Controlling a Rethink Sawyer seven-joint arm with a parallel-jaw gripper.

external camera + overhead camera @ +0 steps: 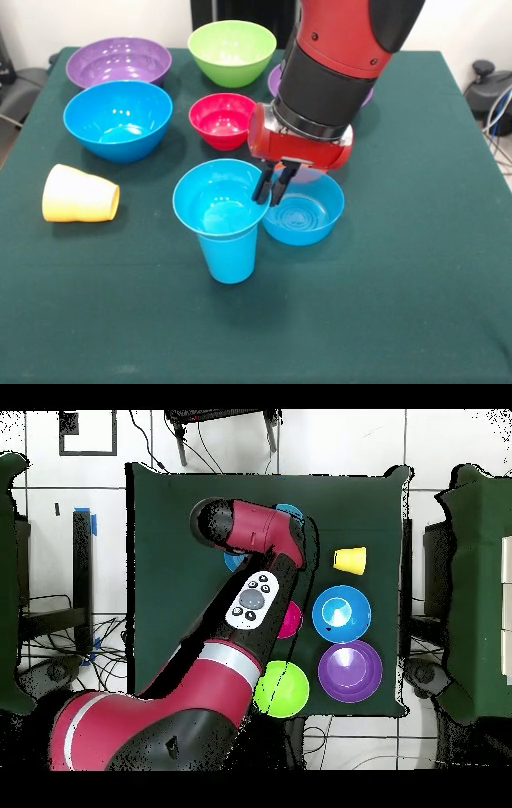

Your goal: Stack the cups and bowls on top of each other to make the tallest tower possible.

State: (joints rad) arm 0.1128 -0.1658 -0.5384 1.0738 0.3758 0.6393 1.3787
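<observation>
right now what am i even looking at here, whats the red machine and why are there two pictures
The red and black machine is a robot arm. Its grasping tool hangs at the rim of a blue bowl sitting in the mouth of an upright blue cup; I can't tell whether it grips anything.

One picture looks across the green table towards the robot. The other looks straight down, with the arm covering much of the table.

Around it lie a small blue bowl, a large blue bowl, a pink-red bowl, a lime green bowl, a purple bowl, and a yellow cup on its side.
</observation>
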